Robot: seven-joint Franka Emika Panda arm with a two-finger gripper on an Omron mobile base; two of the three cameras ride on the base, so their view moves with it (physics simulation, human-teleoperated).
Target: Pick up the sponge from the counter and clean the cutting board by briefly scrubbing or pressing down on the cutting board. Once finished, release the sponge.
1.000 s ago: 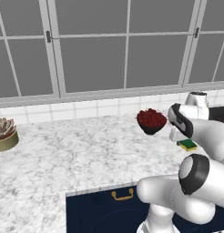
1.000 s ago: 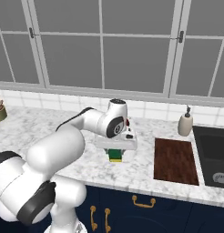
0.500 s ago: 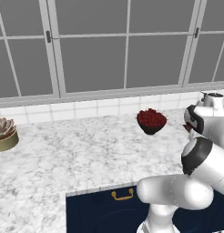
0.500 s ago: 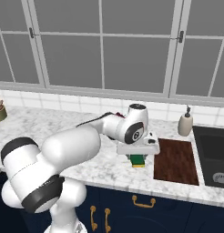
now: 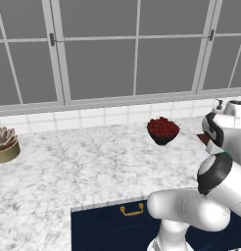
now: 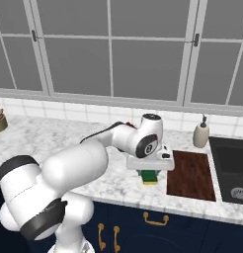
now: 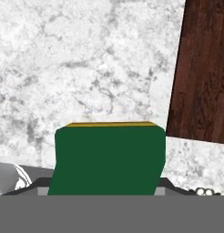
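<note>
Sponge (image 6: 149,176), a small green-topped yellow block, hangs pinched in the two-finger gripper (image 6: 149,174) above the white veined marble counter (image 6: 113,185), just beside the dark reddish-brown wooden cutting board (image 6: 191,175) (not over it). Lowering now would likely scrub marble, or catch the board's edge.

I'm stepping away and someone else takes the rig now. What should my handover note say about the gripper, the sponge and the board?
Gripper: shut on the sponge, carried just above the counter.
Cutting board: lies flat on the counter beside the sink, just to the right of the sponge; the sponge is not over it yet.
Done: sponge picked up and brought to the board's left edge.
Left: move over the board, press or scrub briefly, then let the sponge go.
</note>
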